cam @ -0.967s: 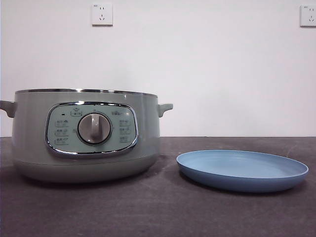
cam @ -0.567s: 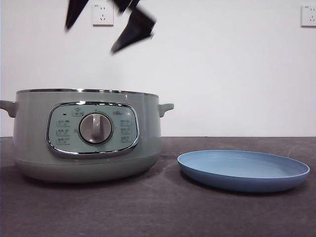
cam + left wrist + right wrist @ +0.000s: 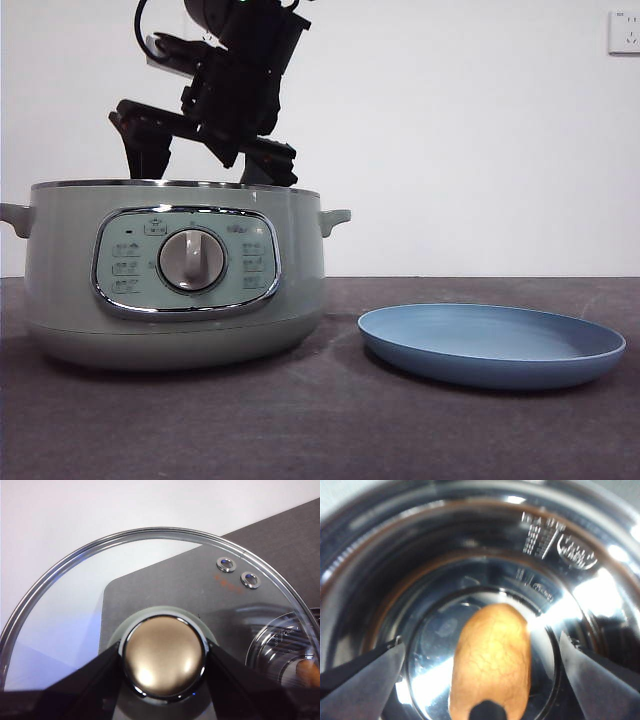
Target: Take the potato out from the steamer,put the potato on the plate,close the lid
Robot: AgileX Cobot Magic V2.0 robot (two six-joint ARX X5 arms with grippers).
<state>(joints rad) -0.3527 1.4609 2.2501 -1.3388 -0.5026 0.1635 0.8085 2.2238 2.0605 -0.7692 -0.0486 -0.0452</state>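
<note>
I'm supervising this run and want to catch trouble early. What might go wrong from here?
The potato is rounded and lies on the steamer's shiny bottom, so the open right tool may push it aside or lose it on lifting. The left tool grips only the lid's smooth knob; the lid could slip.

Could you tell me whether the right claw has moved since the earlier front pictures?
Yes. The right claw has come down from above, toward the steamer rim, open over the potato.
</note>
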